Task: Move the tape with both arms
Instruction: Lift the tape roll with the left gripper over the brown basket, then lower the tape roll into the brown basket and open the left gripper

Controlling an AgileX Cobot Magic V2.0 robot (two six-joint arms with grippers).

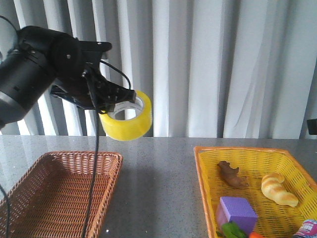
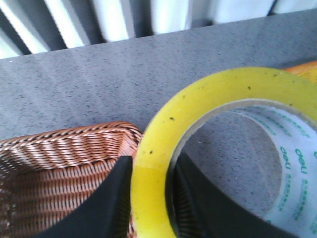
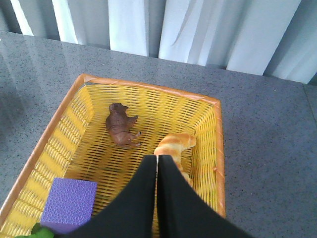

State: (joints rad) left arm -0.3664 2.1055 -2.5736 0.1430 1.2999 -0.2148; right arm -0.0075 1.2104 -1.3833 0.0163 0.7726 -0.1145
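The yellow tape roll (image 1: 128,120) with a white printed core hangs high in the air, left of centre, held by my left gripper (image 1: 115,101). In the left wrist view the two black fingers (image 2: 106,198) pinch the roll's wall (image 2: 153,198), one outside and one inside the ring. The roll is above the right end of the brown wicker basket (image 1: 59,193). My right gripper (image 3: 157,159) is shut and empty, hovering over the yellow basket (image 3: 69,101). In the front view only a dark bit of the right arm (image 1: 312,126) shows at the right edge.
The yellow basket (image 1: 205,168) at the right holds a brown toy animal (image 1: 231,174), a croissant (image 1: 278,189), a purple cube (image 1: 236,212), a green item (image 1: 232,231) and a patterned item (image 1: 308,229). Grey tabletop (image 1: 158,173) lies between the baskets. White curtains hang behind.
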